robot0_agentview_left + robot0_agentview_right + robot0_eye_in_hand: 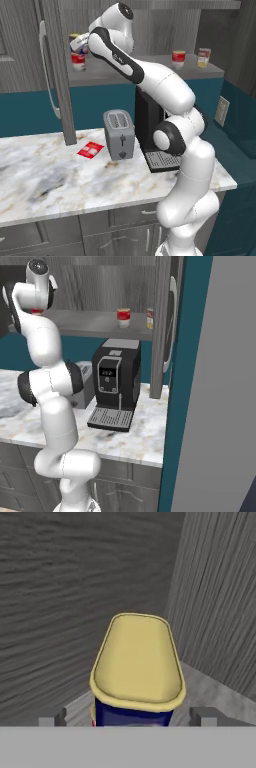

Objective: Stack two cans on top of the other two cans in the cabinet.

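- In the hand view the gripper (129,716) sits at the bottom centre, its two grey tips wide apart, one on each side of the blue can (134,712); neither tip appears to touch it.
- The yellow lid of the blue can fills the middle of the hand view, with the cabinet (75,587) back wall behind it and a side wall at the right.
- In the left base view, at upper left, the blue can (75,39) stands on top of a red can (78,61) on the shelf board (150,75), partly hidden by the arm's wrist.
- A second red can (178,58) and the cream can (203,57) stand side by side, apart, toward the upper right of that view, neither with anything on it.
- Judgement: the first stack looks placed and let go, so the step in hand is to back out cleanly.
- To do it well, I would keep the tips spread and draw the hand straight back from the can, with no sideways drift, since a brush on the lid could tip the stack.
- The open cabinet door and its long handle (47,70) stand just left of the stack; the wrist should clear them on the way out.
- Next target, as I judge it: lift the second red can onto the cream can.
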Robot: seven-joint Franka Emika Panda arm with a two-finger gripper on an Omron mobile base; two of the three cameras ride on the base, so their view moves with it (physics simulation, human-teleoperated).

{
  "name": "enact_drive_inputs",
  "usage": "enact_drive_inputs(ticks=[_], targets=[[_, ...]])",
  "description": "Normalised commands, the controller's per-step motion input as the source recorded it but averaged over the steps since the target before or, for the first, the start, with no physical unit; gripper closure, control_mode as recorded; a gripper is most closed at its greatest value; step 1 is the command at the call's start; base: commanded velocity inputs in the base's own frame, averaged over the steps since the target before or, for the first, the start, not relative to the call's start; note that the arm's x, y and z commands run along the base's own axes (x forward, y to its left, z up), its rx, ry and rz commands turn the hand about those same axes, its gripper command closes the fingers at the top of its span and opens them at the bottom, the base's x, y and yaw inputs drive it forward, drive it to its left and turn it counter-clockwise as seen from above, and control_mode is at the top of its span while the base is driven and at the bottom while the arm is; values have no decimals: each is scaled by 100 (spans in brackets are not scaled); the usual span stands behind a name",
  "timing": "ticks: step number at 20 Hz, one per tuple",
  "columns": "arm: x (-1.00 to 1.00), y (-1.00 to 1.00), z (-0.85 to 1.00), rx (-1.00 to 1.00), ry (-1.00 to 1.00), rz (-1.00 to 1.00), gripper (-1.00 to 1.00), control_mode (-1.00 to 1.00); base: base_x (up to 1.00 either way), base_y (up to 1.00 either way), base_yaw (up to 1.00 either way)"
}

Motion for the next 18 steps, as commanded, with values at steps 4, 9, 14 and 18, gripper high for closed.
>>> enact_drive_inputs(ticks=[4, 9, 14, 18], targets=[[-31, -11, -9, 7, -1, -7, -100, -100, 0, 0, 0], [-38, -16, -12, 6, -3, -7, -100, -100, 0, 0, 0], [-44, -16, -15, 5, 0, -7, -100, -100, 0, 0, 0], [-54, -21, -21, 4, -3, -9, -100, -100, 0, 0, 0]])
